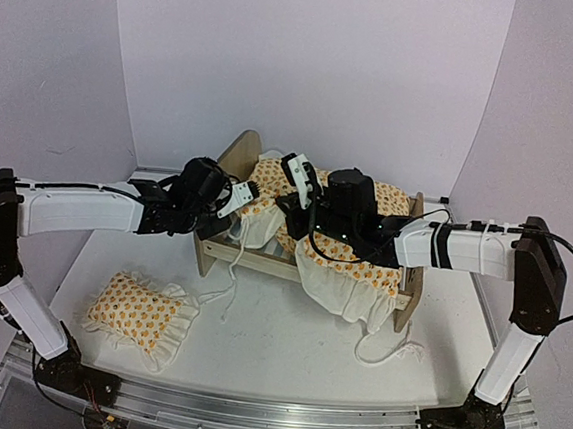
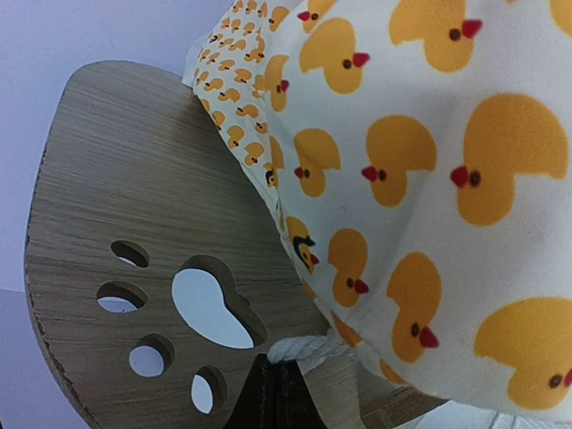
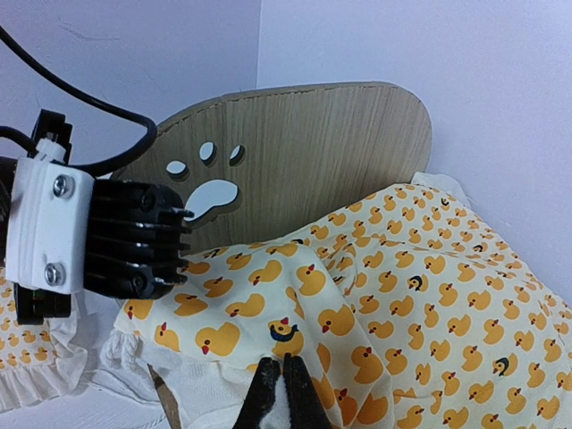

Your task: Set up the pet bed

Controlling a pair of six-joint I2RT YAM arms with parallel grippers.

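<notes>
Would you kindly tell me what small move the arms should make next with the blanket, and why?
Probably lift and draw the blanket toward the far side: the left gripper and right gripper are both shut on it near the headboard, yet much of it hangs over the pet bed's near side.

Centre of the top view: small pet bed [image 1: 252,259] of light plywood, upright on the tabletop [image 1: 285,345]. Runs diagonally, rounded headboard [image 1: 237,156] at upper left, low footboard [image 1: 412,296] at lower right. Shows a paw-print cutout [image 2: 210,308] through the headboard in both wrist views. Carries duck-print cloth [image 1: 364,251] over the lying surface, hiding it.
</notes>
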